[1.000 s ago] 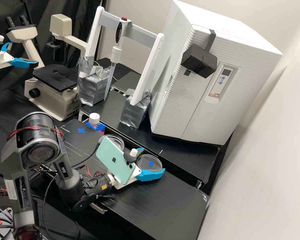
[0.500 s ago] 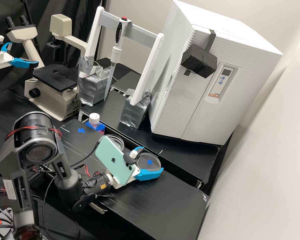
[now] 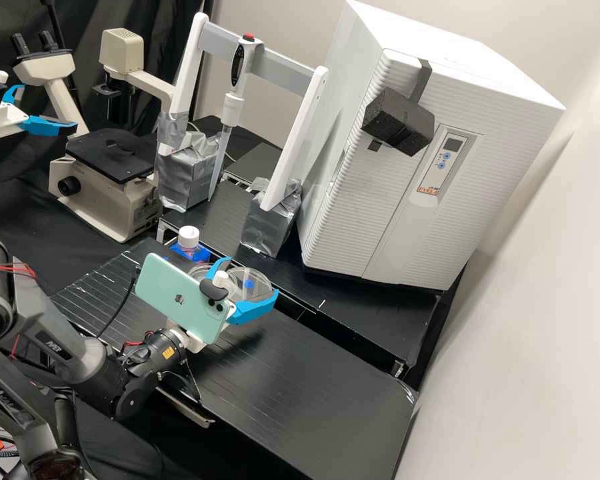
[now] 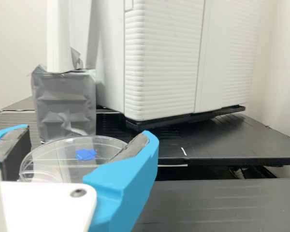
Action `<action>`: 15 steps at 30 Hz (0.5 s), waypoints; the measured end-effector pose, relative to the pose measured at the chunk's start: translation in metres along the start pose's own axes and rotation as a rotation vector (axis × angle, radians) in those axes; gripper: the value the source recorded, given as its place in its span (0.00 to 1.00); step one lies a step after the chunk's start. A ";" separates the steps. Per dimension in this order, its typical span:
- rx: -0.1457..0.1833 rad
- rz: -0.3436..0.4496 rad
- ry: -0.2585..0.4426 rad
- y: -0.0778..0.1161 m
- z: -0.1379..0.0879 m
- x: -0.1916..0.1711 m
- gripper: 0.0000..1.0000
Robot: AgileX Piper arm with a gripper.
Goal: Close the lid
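In the high view, the gripper (image 3: 251, 277) is shut on the clear round lid (image 3: 258, 285), which carries a blue mark. Behind the phone and the far finger, the clear dish (image 3: 199, 270) is partly hidden, just left of the lid. The lid's gap above the bench cannot be told. From the wrist, the gripper (image 4: 87, 137) has one blue finger on each side of the lid (image 4: 63, 157), their dark pads against its rim.
Behind the dish stands a white-capped bottle (image 3: 189, 237). A raised black shelf (image 3: 353, 310) bears the white incubator (image 3: 380, 187) and a pipette stand with foil-wrapped feet (image 3: 270, 223). A microscope (image 3: 110, 180) is at the back left. The black bench (image 3: 300, 393) extends to the right.
My gripper has moved left and toward the back of the high view, carrying the lid from the right side of the bench to beside the dish.
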 end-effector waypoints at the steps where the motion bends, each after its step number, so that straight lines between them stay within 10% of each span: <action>1: 0.000 0.000 0.000 0.000 0.000 0.000 0.00; 15: -0.010 -0.078 0.143 -0.013 -0.025 0.001 0.00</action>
